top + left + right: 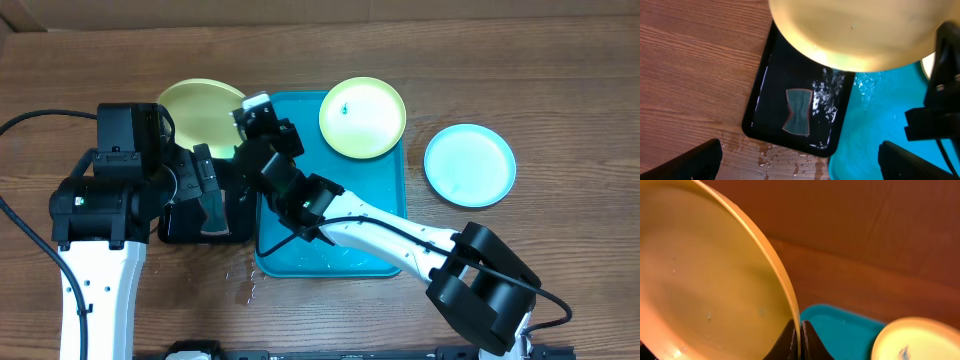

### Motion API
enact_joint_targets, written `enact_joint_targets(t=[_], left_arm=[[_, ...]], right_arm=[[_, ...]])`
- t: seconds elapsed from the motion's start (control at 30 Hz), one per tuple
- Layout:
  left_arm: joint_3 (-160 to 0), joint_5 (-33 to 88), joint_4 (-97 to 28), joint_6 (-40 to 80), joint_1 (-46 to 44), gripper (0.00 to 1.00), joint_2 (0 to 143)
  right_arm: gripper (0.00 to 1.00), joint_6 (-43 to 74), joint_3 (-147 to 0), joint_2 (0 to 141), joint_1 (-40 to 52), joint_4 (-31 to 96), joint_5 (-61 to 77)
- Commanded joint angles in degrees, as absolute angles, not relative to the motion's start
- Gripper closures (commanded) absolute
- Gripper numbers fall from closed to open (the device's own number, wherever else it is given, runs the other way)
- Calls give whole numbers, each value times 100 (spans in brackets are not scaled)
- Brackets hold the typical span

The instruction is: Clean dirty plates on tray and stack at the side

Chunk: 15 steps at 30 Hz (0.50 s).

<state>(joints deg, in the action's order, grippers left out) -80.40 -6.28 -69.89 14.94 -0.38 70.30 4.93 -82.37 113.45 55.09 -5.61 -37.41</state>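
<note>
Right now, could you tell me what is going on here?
The right pincer is shut on the rim of a yellow-green plate, holding it up near the black tray. The left pincer hangs open above that tray, where a small pad lies. A second yellow-green plate, with a dark speck, rests on the turquoise tray; a blue plate lies on the table beside it.

a brown wooden table is seen across every view, its grain running sideways; small water drops are scattered on it.
</note>
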Motion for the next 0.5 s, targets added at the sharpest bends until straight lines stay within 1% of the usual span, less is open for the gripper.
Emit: enact_joint_targets(t=[0.0, 0.33, 0.47], left_arm=[[-8117, -681, -6984, 1588, -23, 0, 7046], [-8117, -681, -6984, 1588, -23, 0, 7046], [-8117, -681, -6984, 1588, -23, 0, 7046]], right_arm=[[96, -860, -8558, 11323, 5607, -952, -4265], [96, -2873, -8558, 11321, 5885, -2650, -5085], [96, -3033, -8558, 11321, 5948, -3118, -5148]])
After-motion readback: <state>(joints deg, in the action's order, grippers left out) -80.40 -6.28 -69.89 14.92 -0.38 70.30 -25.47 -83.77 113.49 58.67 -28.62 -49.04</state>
